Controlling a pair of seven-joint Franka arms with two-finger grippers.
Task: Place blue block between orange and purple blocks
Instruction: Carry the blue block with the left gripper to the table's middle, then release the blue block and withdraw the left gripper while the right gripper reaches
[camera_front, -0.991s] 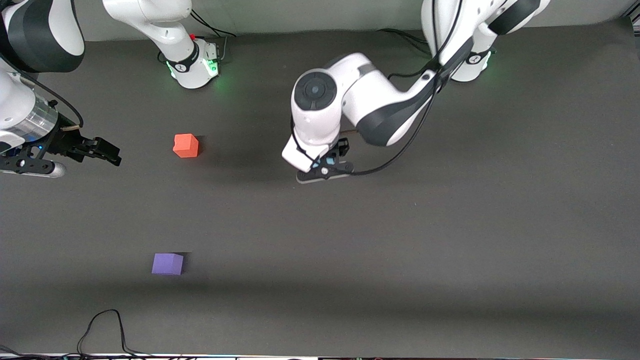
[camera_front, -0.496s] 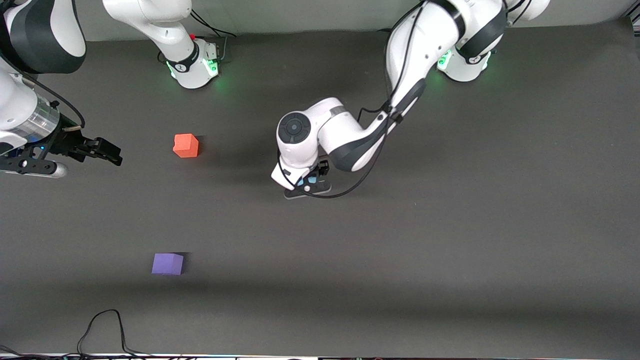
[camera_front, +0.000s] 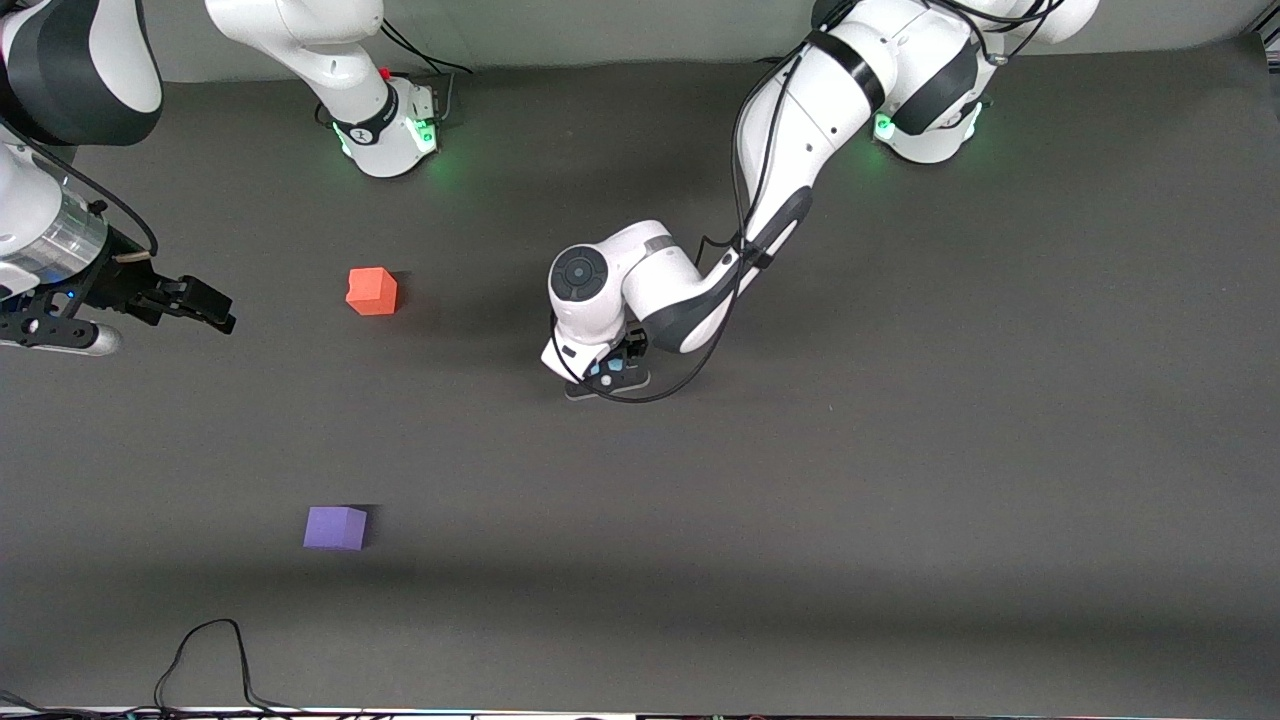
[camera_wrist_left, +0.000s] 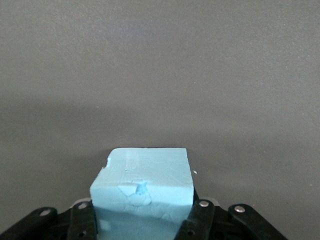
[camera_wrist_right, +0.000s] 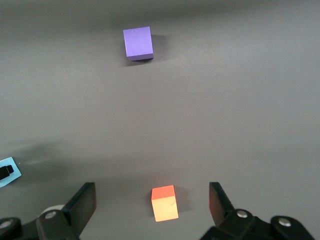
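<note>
Looking down from the front view, the left gripper (camera_front: 607, 378) sits low over the middle of the worktop (camera_front: 900, 450), its jaws pinching the blue block (camera_front: 606, 367) (only a sliver of blue shows under the wrist). The orange block (camera_front: 372, 291) lies at about nine o'clock from that gripper, toward the right arm's end; the purple block (camera_front: 335, 527) lies at about six o'clock from the orange one, nearer the camera and well apart from it. The right gripper (camera_front: 205, 304) waits, hovering over the worktop's edge at the right arm's end.

From the left wrist view, the blue block (camera_wrist_left: 142, 192) fills the space between the jaws, held fast, bare worktop (camera_wrist_left: 160, 75) around it.

From the right wrist view, the right gripper (camera_wrist_right: 152, 205) has its jaws spread wide, holding nothing, with the orange block (camera_wrist_right: 164, 203) and purple block (camera_wrist_right: 138, 43) both on the worktop below.
</note>
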